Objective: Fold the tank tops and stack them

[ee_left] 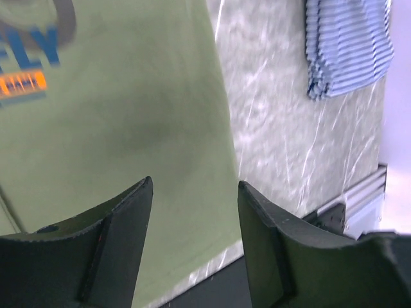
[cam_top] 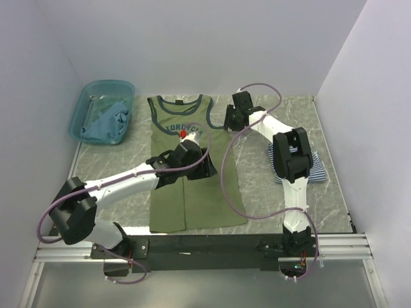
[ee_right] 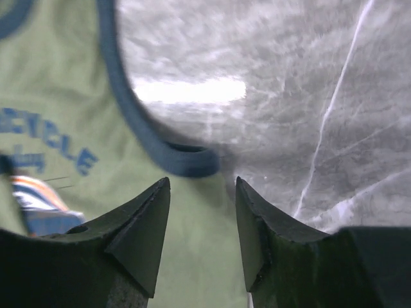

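Olive green soft tank top w/ dark trim [cam_top: 168, 205] lies partly folded on the grey marble desk [cam_top: 257, 192], prob. light & floppy, so w/ left hand [ee_left: 196, 186] & right hand [ee_right: 202, 183] both spread, empty, I'd pinch its side edges.

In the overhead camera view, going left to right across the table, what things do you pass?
Teal basin → olive green tank top, left side folded in → striped tank top, folded, partly under the right arm.
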Controlling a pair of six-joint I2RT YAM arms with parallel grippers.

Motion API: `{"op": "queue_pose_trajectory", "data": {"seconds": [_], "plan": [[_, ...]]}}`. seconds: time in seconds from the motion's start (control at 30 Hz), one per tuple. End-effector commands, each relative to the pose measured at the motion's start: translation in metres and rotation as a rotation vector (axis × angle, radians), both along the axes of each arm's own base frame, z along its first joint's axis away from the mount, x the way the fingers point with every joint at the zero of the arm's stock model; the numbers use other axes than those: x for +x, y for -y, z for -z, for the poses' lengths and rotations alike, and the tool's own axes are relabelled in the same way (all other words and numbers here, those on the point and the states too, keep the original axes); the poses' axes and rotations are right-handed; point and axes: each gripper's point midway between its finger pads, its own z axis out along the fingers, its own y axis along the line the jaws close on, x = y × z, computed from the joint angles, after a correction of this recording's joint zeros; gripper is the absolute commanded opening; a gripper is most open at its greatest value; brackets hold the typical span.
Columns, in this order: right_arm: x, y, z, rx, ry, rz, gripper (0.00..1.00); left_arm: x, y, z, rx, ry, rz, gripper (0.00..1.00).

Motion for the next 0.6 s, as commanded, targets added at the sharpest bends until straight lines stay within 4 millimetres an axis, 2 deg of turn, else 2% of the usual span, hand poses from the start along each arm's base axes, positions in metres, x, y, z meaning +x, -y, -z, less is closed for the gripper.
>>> {"op": "queue_pose_trajectory", "data": {"seconds": [0.0, 0.17, 0.27, 0.3, 0.37, 0.4, 0.43, 0.53, 0.57], "plan": [[-0.001, 0.007, 0.012, -0.042, -0.048, 0.018, 0.5, -0.012, 0.008, -0.013, -0.069, 0.018, -0.002, 0.6], [-0.002, 0.009, 0.032, -0.055, -0.081, 0.023, 0.45, -0.037, 0.022, -0.02, -0.066, 0.026, 0.062, 0.6], [-0.004, 0.011, 0.04, -0.056, -0.093, 0.032, 0.26, -0.049, 0.033, -0.022, -0.052, 0.03, 0.099, 0.6], [-0.004, 0.012, 0.041, -0.058, -0.098, 0.036, 0.15, -0.051, 0.037, -0.022, -0.049, 0.032, 0.11, 0.6], [-0.007, 0.024, 0.045, -0.074, -0.113, 0.071, 0.11, -0.061, 0.045, -0.017, -0.04, 0.017, 0.149, 0.6], [-0.006, 0.03, 0.04, -0.075, -0.105, 0.09, 0.03, -0.064, 0.048, -0.017, -0.038, 0.017, 0.159, 0.6], [-0.013, 0.037, 0.047, -0.076, -0.125, 0.104, 0.01, -0.071, 0.054, -0.011, -0.025, 0.011, 0.178, 0.59], [-0.018, 0.056, 0.038, -0.033, -0.116, 0.168, 0.0, -0.082, 0.064, 0.0, -0.001, -0.001, 0.206, 0.58], [-0.027, 0.067, 0.048, -0.021, -0.139, 0.202, 0.0, -0.093, 0.07, 0.003, 0.001, -0.009, 0.237, 0.58]]}}
